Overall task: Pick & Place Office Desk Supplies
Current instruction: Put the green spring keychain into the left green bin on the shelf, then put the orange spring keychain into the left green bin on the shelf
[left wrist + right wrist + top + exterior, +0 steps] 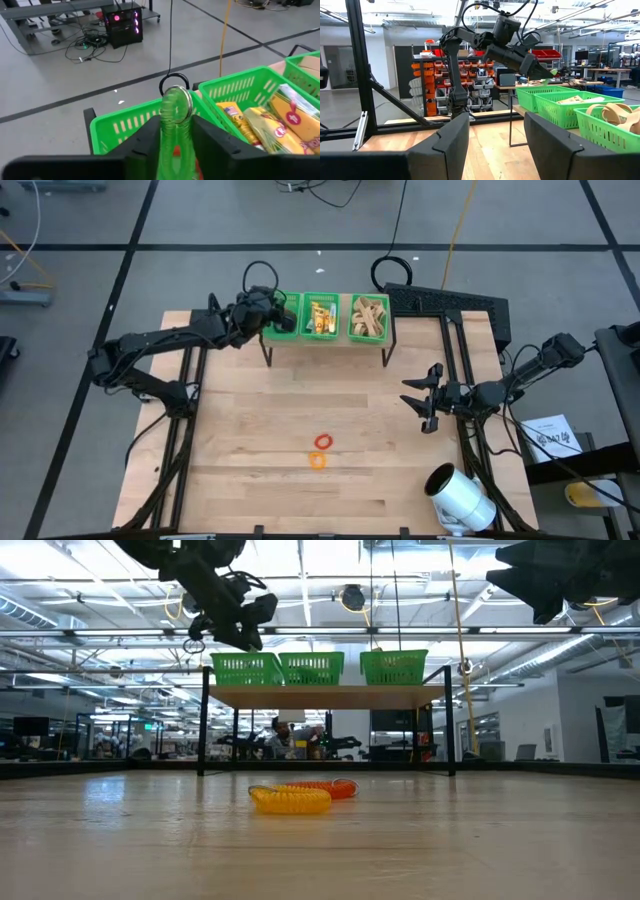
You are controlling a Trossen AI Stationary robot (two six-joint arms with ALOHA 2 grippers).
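My left gripper (175, 131) is shut on a green coiled ring (176, 107), just over the left green basket (125, 122) on a raised shelf at the table's far side. In the high view the left gripper (283, 317) hangs over that basket. A red ring (323, 441) and an orange-yellow ring (317, 461) lie flat on the table's middle; the low view shows them too, the yellow ring (290, 800) in front of the red ring (332, 788). My right gripper (495, 135) stands open at the table's right, raised, with nothing between its fingers. My left gripper pinches the green ring's lower part (175, 142) between its two fingers. They reach from the table's left, slanting a little downward. The ring stands on edge; its upper loop (176, 102) juts past the fingertips above the left basket. Its lowest part is hidden between the fingers.
The shelf (330, 697) on thin black legs carries three green baskets: the middle basket (321, 317) holds yellow packets, the right basket (368, 318) tan loops. A large white cylinder (460, 498) lies at the near right corner. Bare wood surrounds the two rings.
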